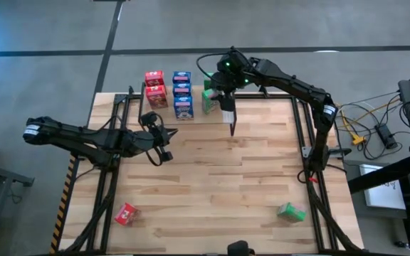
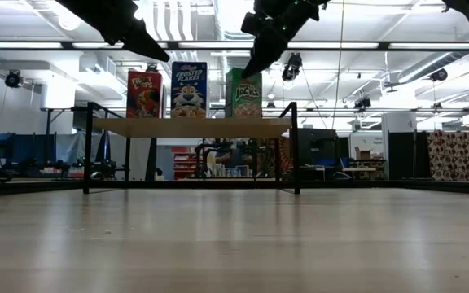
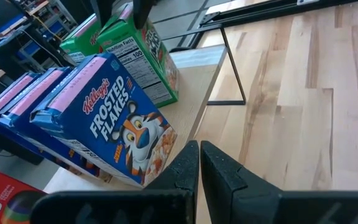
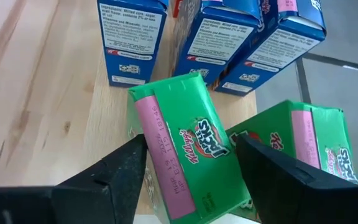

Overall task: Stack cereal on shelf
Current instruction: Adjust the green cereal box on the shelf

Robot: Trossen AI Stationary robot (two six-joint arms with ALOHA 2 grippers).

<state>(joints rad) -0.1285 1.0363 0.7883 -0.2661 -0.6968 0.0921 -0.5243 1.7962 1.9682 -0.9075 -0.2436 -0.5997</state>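
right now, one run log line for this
right gripper: open around green box on shelf | left gripper: shut, waiting | red box on table

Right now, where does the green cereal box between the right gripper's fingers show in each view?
High: green box on the shelf, right of the blue row, under the right gripper.
Low: rightmost box on the shelf.
Left wrist: far box.
Right wrist: centre.
Landmark: blue row.

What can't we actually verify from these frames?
- Whether the right claw touches the front green box: its fingers straddle it, contact unclear.
- Rows behind the front boxes on the shelf: hidden in the low view.
- Red box and green box on the table: print too small, high view.
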